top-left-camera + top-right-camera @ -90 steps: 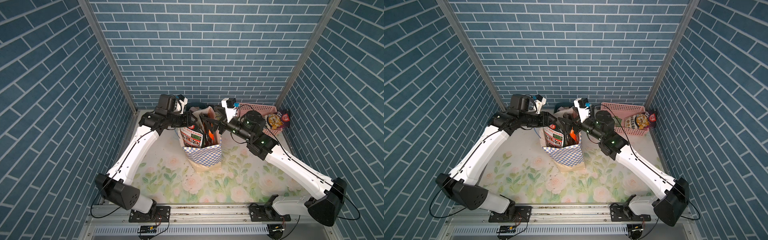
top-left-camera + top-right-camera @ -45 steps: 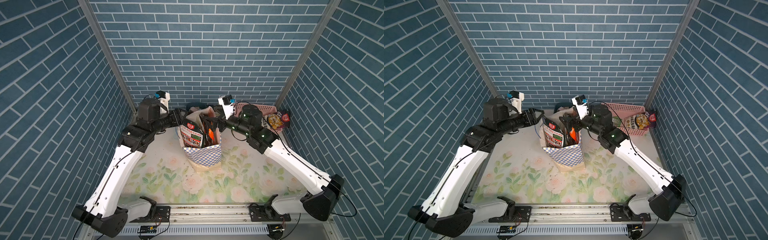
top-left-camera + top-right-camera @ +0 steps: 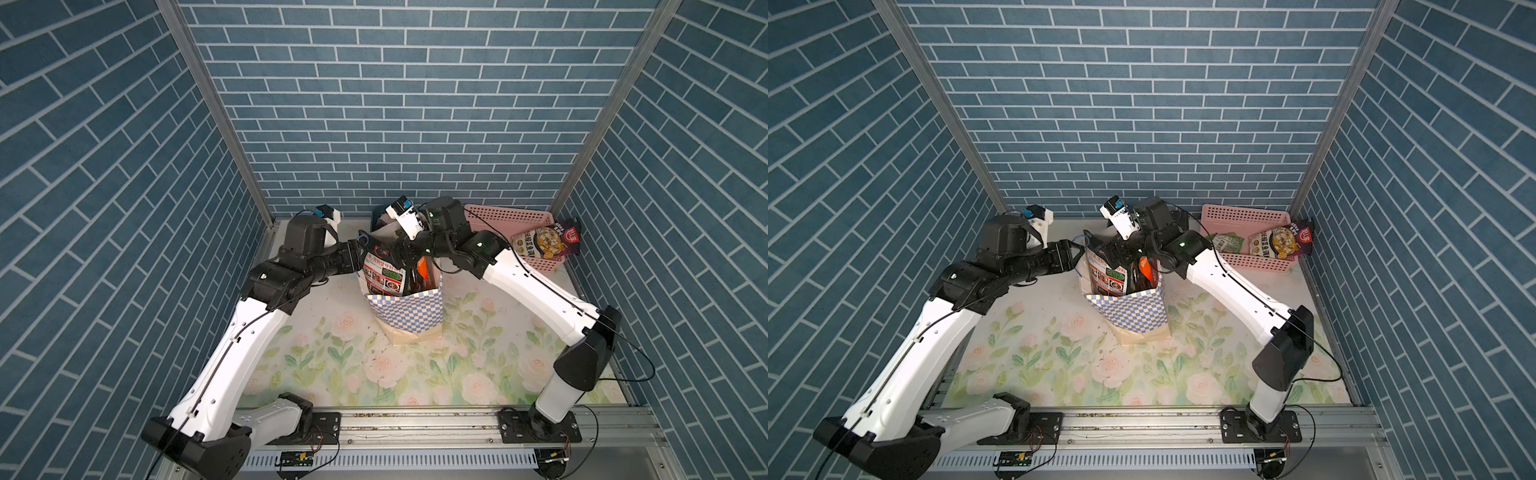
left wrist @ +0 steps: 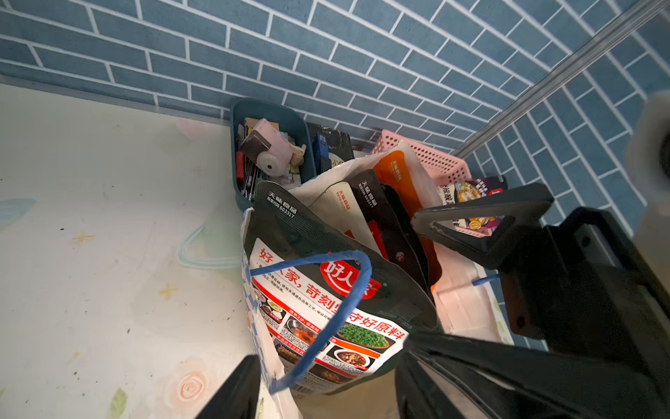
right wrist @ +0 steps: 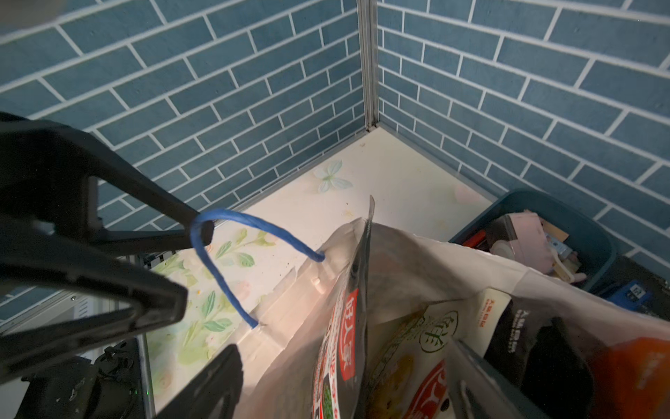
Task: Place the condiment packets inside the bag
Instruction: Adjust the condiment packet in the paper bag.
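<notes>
The bag (image 3: 409, 309) stands upright near the middle of the flowered surface (image 3: 345, 365), mouth wide. The left pincer (image 5: 192, 266) is released, jaws apart. The bag's blue cord handle (image 5: 232, 217) stands between the fingertips, which are closing on it. The right pincer (image 3: 397, 254) hangs over the mouth, also released and grasping nothing. One packet's top lies between its spread jaws, a stance suited to pressing it deeper.

Inside the bag several condiment packets (image 4: 337, 210) stand on edge and poke above the rim. The black packet (image 4: 326, 301) with a red-and-white label lies against the handle-side wall, and an orange packet (image 4: 397, 174) stands at the far side. The pink basket (image 3: 1246, 214) by the back wall holds at least two more: a purple-edged packet (image 3: 1281, 243) propped on its rim and a green packet (image 3: 1227, 243). These look like what remains to move. Behind the bag, the teal bin (image 4: 268, 112) holds only small odds and ends.
</notes>
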Motion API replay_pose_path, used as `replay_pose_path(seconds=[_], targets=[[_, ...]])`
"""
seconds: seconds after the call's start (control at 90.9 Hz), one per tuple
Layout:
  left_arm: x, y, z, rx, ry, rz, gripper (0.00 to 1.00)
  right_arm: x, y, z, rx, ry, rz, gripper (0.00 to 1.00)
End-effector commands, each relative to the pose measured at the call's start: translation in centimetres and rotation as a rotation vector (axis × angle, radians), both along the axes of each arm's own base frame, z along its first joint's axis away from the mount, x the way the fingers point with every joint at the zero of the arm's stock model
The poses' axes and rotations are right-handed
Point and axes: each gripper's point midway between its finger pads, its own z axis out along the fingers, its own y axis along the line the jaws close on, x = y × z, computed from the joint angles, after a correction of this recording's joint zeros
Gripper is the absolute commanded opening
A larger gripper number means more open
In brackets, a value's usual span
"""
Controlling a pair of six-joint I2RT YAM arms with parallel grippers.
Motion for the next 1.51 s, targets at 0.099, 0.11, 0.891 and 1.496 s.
replay_pose_path(seconds=[0.099,0.11,0.891,1.496], targets=[[2.5,1.6,-0.3,0.161,-0.023,0.056,0.53,0.4,0.8,-0.6,-0.054,0.062,0.014,0.79],[2.6,1.7,-0.2,0.167,-0.027,0.062,0.52,0.4,0.8,-0.6,-0.056,0.066,0.015,0.78],[2.0,-0.1,4.8,0.033,-0.195,-0.014,0.00,2.4,2.1,0.2,-0.046,0.189,-0.142,0.00],[0.7,-1.2,5.2,-0.092,-0.210,-0.054,0.00,3.8,-1.8,6.2,0.369,-0.150,-0.715,0.00]])
